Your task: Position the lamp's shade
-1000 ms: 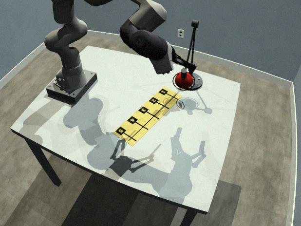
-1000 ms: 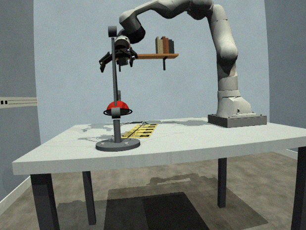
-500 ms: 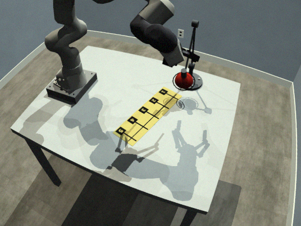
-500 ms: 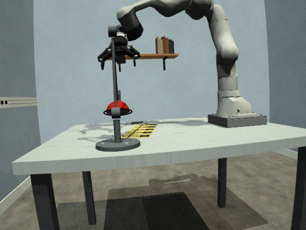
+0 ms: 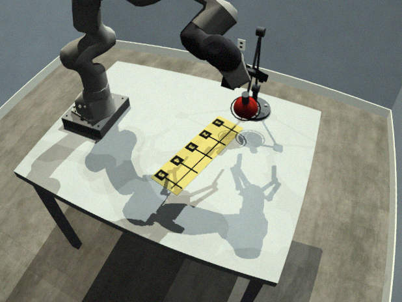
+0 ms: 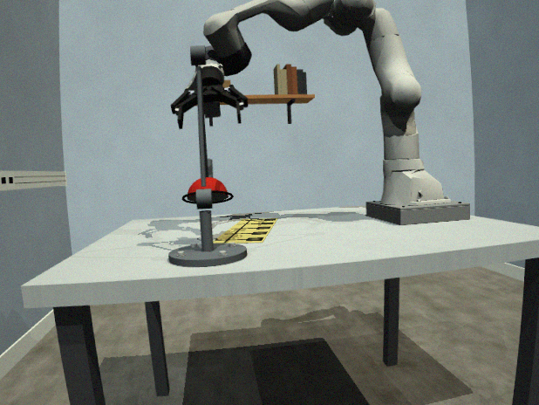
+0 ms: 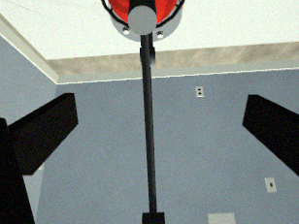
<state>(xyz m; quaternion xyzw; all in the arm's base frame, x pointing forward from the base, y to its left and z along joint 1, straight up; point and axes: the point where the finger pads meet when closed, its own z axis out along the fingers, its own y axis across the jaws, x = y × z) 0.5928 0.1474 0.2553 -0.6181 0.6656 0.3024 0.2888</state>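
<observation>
High above the white bench (image 5: 136, 97), the black gripper (image 6: 208, 114) hangs wide open and empty astride the folded grey lamp's upright rod (image 6: 201, 131); its red dome shade (image 6: 208, 187) sits low over the round foot (image 6: 227, 254).

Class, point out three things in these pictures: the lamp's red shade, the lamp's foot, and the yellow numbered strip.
red shade (image 5: 246, 109), top view, on its dome.
lamp's foot (image 6: 227, 255), exterior view, on the disc's right edge.
yellow numbered strip (image 5: 208, 143), top view, on bare yellow.
</observation>
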